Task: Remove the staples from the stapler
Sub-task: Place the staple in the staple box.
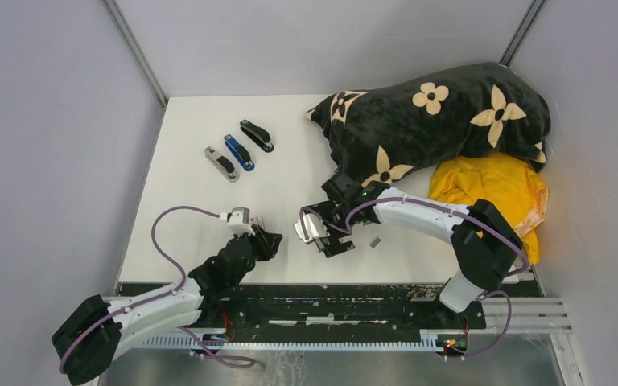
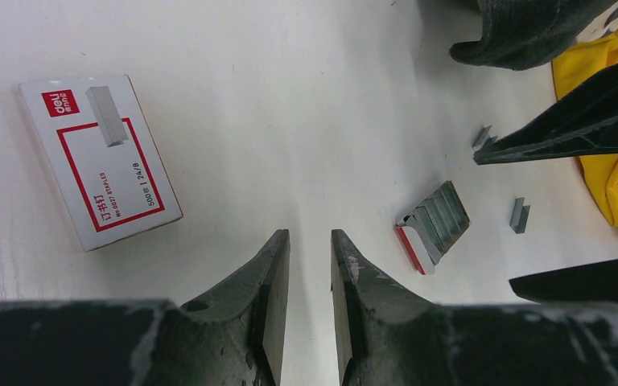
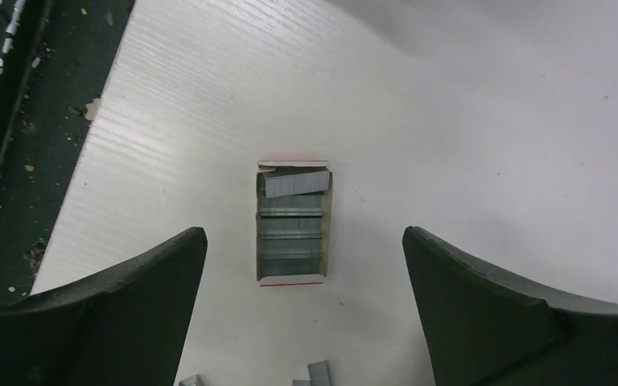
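- Several strips of staples [image 3: 292, 241] lie packed in a small open tray [image 3: 258, 233] on the table [image 3: 467, 121], the farthest strip askew; loose strips [image 2: 520, 215] lie near it.
- The drop looks made: rising straight up should keep either finger from nudging the tray.
- The right gripper [image 3: 304, 237] hangs directly above, jaws spread wide and empty, the tray between them, touching neither.
- The left gripper [image 2: 310, 235], barely parted, holds nothing, near the white-and-red box [image 2: 96, 161].
- Three staplers [image 1: 239, 152] lie well apart.
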`<state>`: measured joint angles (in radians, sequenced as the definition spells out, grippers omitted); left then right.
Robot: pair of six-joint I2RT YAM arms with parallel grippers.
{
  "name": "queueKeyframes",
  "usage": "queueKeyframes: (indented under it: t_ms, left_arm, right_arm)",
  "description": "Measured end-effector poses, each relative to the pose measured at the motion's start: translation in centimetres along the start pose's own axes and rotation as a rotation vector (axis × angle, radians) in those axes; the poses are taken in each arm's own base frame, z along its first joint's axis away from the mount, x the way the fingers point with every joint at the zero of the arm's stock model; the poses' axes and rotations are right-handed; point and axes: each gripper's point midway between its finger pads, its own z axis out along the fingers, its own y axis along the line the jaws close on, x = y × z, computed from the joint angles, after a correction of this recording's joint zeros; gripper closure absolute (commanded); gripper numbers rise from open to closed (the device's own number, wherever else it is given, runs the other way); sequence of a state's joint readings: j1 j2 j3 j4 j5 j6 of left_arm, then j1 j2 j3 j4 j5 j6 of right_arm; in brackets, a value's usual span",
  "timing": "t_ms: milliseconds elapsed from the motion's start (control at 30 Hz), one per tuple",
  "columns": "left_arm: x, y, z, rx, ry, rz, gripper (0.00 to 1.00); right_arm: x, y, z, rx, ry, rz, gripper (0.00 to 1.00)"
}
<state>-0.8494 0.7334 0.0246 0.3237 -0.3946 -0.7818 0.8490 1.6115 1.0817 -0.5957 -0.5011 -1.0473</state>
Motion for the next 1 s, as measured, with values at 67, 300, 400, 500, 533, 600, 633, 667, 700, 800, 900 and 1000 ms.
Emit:
queueKeyframes:
  t_ms: [67,300,400,500,533,600,633,667,700,800,900,1000]
  left_arm:
    - [0.1,0.1,0.0,-0.003,0.002,0.001,0.68]
    - [0.1,0.4,0.1,-0.019,-0.002,0.005,0.68]
    - [0.1,0.4,0.1,-0.02,-0.001,0.005,0.68]
    - [0.0,0.3,0.1,-0.016,-0.005,0.003,0.68]
    - [0.0,0.3,0.0,-0.014,-0.007,0.001,0.67]
    - [0.0,0.4,-0.1,-0.011,-0.01,0.0,0.67]
    - [-0.1,0.4,-0.1,-0.007,-0.013,-0.002,0.67]
    - [-0.3,0.2,-0.1,-0.001,-0.019,-0.006,0.68]
    - [-0.5,0.0,-0.2,0.006,-0.027,-0.01,0.68]
    - [-1.1,-0.5,-0.4,0.029,-0.05,-0.024,0.68]
    - [-2.0,-1.2,-0.6,0.056,-0.079,-0.041,0.68]
    - [-2.7,-1.6,-0.9,0.074,-0.107,-0.056,0.68]
  right_arm:
    - [0.6,-0.3,0.8,-0.004,0.012,-0.013,0.01]
    - [1.3,-0.4,1.9,-0.017,0.027,0.015,0.03]
    - [0.5,-0.9,1.2,-0.007,0.016,0.098,0.08]
    - [-1.1,-1.8,-0.5,0.028,-0.01,0.251,0.19]
    - [-1.8,-2.0,-1.3,0.04,-0.017,0.318,0.25]
    - [-3.1,-2.4,-2.8,0.063,-0.036,0.432,0.32]
    - [-3.6,-2.6,-3.3,0.071,-0.044,0.487,0.36]
    - [-4.1,-2.6,-3.7,0.076,-0.051,0.563,0.38]
    - [-4.3,-2.5,-3.8,0.078,-0.052,0.609,0.39]
    - [-3.5,-1.6,-3.3,0.079,-0.012,0.783,0.46]
    - [-2.0,-0.6,-2.3,0.081,0.05,0.911,0.56]
    - [-0.7,0.1,-1.2,0.08,0.103,1.005,0.61]
